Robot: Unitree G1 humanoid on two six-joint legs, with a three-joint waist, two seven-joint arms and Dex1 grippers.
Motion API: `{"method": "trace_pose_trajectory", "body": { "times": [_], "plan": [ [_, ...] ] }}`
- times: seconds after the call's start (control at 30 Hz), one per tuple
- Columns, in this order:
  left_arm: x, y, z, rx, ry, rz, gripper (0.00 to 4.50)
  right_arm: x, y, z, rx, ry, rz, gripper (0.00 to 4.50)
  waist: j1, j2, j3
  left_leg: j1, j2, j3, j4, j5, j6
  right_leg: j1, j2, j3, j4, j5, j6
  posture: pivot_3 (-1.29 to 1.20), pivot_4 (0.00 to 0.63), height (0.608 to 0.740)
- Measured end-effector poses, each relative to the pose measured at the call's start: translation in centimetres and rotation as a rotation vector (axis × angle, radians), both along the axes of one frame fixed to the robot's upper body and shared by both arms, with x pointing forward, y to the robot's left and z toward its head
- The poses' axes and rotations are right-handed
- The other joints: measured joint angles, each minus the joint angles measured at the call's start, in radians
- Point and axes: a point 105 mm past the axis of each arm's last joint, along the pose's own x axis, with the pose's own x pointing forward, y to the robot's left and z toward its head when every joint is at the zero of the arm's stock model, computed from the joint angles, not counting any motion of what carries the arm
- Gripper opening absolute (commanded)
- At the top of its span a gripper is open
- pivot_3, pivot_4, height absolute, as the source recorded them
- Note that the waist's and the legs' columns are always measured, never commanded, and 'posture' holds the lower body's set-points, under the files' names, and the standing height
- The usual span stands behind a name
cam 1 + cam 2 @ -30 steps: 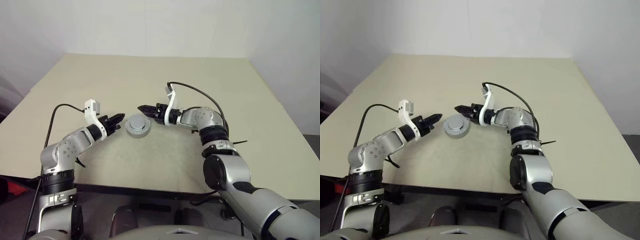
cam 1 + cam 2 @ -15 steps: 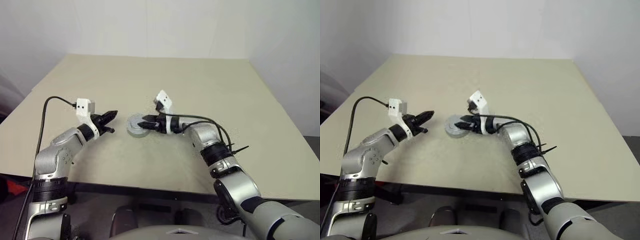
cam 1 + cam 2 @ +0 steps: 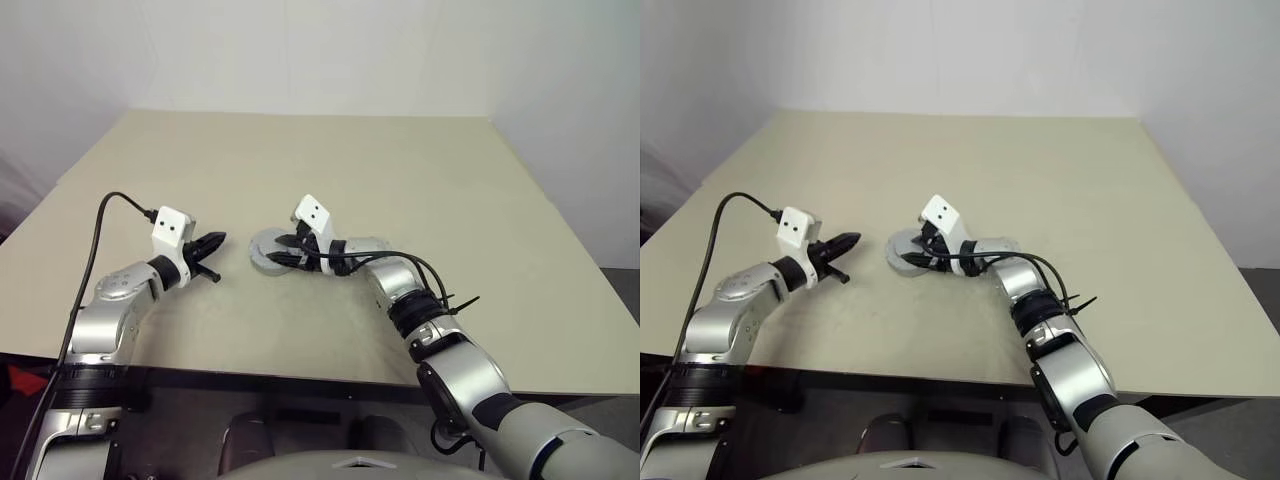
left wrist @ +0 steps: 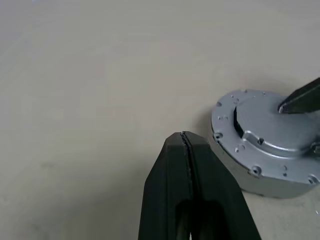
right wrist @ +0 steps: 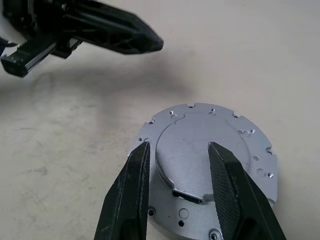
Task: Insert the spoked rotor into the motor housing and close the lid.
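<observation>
The motor housing [image 3: 260, 250] lies as a closed round silver puck in the middle of the table. Its upper face is the silver lid [image 5: 200, 150], with a raised centre plate and small holes around the rim. The spoked rotor is hidden. My right gripper [image 5: 178, 145] reaches in from the right, low over the lid, open, its two fingers standing either side of the raised plate's near edge. One right fingertip [image 4: 300, 100] rests at the lid's top. My left gripper [image 4: 184, 135] is shut and empty, pointing at the puck from the left with a short gap between.
The beige tabletop [image 3: 400, 170] stretches wide behind and to both sides of the puck. Black cables loop off both wrists. The table's front edge [image 3: 300, 372] runs just below the arms.
My right gripper has rolled over and dropped from beside the puck down onto its top. My left gripper has rolled and drawn back a little to the left.
</observation>
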Motion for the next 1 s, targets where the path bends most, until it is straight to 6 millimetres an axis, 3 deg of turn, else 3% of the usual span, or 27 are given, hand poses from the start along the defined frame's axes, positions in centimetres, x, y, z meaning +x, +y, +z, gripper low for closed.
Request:
{"method": "trace_pose_trajectory", "body": {
  "times": [0.1,0.4,0.5,0.67,0.93,1.0],
  "plan": [
    [0.0,-0.2,0.2,-0.085,0.029,0.001,0.00,0.2,-0.1,0.3,0.021,0.010,-0.013,2.01,-0.001,0.000,0.000,0.000,0.000,0.000,0.000,0.000,0.000,0.000,0.000,0.000,0.000,0.000,0.000,0.00,0.000,0.740],
    [0.4,-4.7,2.9,-0.468,0.139,-0.146,0.00,1.1,-0.6,1.6,0.088,0.056,-0.062,2.01,-0.004,0.000,0.000,0.000,0.000,0.000,0.001,0.000,0.000,0.000,0.000,0.000,0.001,0.001,-0.001,0.00,0.000,0.740],
    [0.8,-5.3,2.1,-0.495,0.223,-0.140,0.00,1.3,-0.9,1.5,0.083,0.061,-0.073,2.01,-0.005,0.000,0.000,0.000,0.000,0.000,0.001,0.000,0.000,0.000,0.000,0.001,0.001,0.001,-0.001,0.00,0.000,0.740],
    [1.0,-5.6,-1.4,-0.451,0.399,-0.075,0.00,1.6,-1.2,1.6,0.084,0.059,-0.101,2.01,-0.005,0.000,0.000,0.000,0.000,0.000,0.001,0.000,0.001,0.000,0.000,0.000,0.000,0.001,-0.001,0.00,0.000,0.740],
    [1.3,-5.7,-1.6,-0.416,0.444,-0.060,0.00,2.3,-2.3,2.6,0.124,0.094,-0.163,2.01,-0.004,-0.001,0.000,0.003,0.000,0.000,0.001,-0.001,0.001,0.007,0.000,0.000,0.000,0.001,-0.001,0.00,0.000,0.740],
    [1.2,-5.7,-1.6,-0.414,0.450,-0.059,0.00,2.3,-2.8,2.8,0.171,0.208,-0.186,2.01,-0.004,0.000,0.000,0.007,0.000,0.000,0.001,-0.001,0.002,0.011,0.000,0.000,-0.001,0.001,-0.001,0.00,0.000,0.740]
  ]
}}
